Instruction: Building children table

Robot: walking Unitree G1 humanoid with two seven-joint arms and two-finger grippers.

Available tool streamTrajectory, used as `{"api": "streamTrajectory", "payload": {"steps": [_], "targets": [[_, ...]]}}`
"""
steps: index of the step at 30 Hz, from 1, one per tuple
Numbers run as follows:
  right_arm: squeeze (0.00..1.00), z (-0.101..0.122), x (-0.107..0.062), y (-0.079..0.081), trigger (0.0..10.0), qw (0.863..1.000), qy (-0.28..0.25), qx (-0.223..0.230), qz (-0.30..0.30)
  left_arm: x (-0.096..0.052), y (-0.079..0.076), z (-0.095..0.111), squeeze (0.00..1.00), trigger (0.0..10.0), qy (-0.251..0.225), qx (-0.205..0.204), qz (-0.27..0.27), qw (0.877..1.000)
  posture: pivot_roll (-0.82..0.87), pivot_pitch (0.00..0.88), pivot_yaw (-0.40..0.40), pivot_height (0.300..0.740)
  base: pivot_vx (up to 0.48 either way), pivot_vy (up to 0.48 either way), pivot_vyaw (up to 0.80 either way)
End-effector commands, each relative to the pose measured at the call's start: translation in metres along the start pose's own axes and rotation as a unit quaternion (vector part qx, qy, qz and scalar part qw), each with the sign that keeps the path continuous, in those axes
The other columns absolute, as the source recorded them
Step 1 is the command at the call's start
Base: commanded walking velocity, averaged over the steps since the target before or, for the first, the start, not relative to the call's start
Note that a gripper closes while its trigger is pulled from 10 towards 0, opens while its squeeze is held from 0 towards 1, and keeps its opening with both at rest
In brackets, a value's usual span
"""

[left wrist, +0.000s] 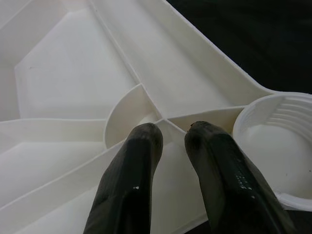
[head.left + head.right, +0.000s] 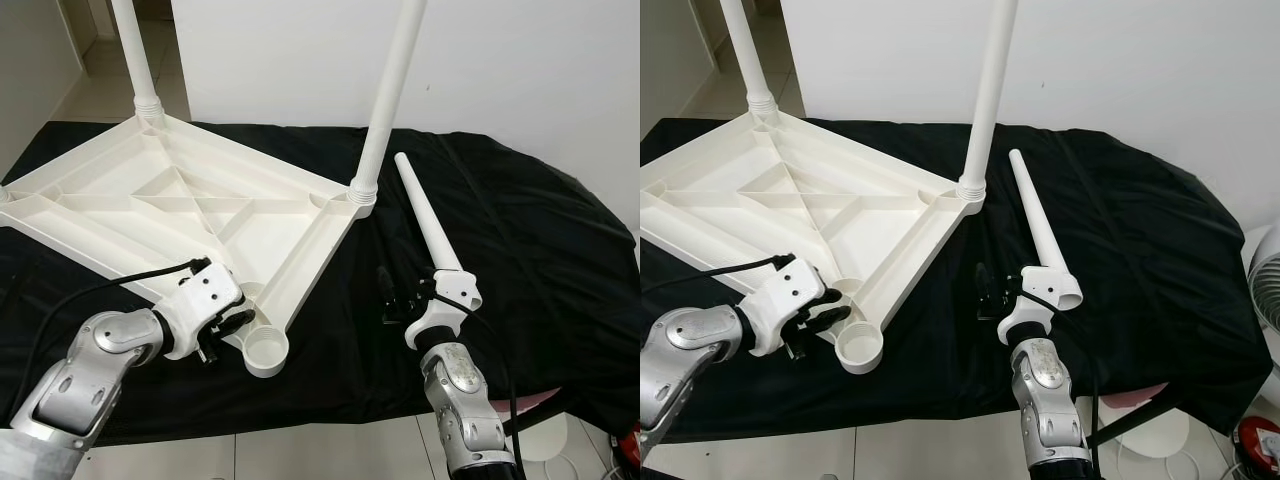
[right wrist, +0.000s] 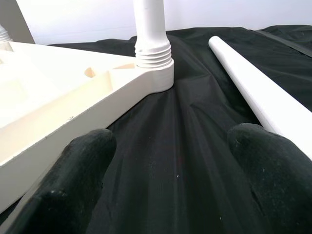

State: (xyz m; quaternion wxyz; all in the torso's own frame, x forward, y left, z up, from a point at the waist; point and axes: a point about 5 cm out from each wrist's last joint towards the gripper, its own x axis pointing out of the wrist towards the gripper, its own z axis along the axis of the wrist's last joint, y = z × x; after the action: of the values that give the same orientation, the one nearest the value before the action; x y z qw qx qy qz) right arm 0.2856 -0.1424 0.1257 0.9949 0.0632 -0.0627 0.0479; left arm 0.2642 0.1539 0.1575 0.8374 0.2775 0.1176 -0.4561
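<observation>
Loose leg lies just right of my right gripper, still to be fitted.

I see the upturned tabletop (image 2: 190, 215) on the black cloth (image 2: 540, 260), two legs already standing in its far corners and the near corner socket (image 2: 266, 352) empty. The loose leg (image 2: 428, 222) lies on the cloth with its long axis running away from me, its wide end nearest, right beside my right gripper (image 3: 178, 175), whose fingers are spread wide over bare cloth (nothing between them). My left gripper (image 1: 170, 146) rests on the tabletop's ribs beside the socket, fingers nearly together, clamping nothing. I judge the right arm is the nearer one for the pickup, and must shift right.
</observation>
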Motion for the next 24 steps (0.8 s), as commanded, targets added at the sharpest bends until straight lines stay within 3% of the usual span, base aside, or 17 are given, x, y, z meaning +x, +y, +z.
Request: {"api": "streamTrajectory", "payload": {"steps": [1,6,15,24], "targets": [[0.0,-0.003,-0.002,-0.003,10.0,1.0,0.006,-0.003,-0.005,0.014,-0.019,-0.005,0.0,10.0,0.011,-0.01,-0.05,0.999,0.05,0.071,-0.081,0.74,0.0,0.0,0.0],[0.0,-0.002,-0.001,-0.006,10.0,1.0,0.004,-0.002,-0.014,0.035,-0.025,-0.003,0.0,10.0,-0.015,-0.045,-0.05,0.998,0.05,0.079,-0.079,0.74,0.0,0.0,0.0],[0.0,-0.001,0.0,-0.006,10.0,1.0,0.002,0.0,-0.019,0.065,-0.027,0.013,0.0,10.0,-0.057,-0.047,-0.032,0.997,0.03,0.089,-0.076,0.74,0.0,0.0,0.0],[0.0,-0.001,-0.001,-0.007,10.0,1.0,0.002,0.0,-0.023,0.082,-0.02,0.029,0.0,10.0,-0.098,-0.057,0.009,0.994,0.02,0.096,-0.078,0.74,0.0,0.0,0.0]]}}
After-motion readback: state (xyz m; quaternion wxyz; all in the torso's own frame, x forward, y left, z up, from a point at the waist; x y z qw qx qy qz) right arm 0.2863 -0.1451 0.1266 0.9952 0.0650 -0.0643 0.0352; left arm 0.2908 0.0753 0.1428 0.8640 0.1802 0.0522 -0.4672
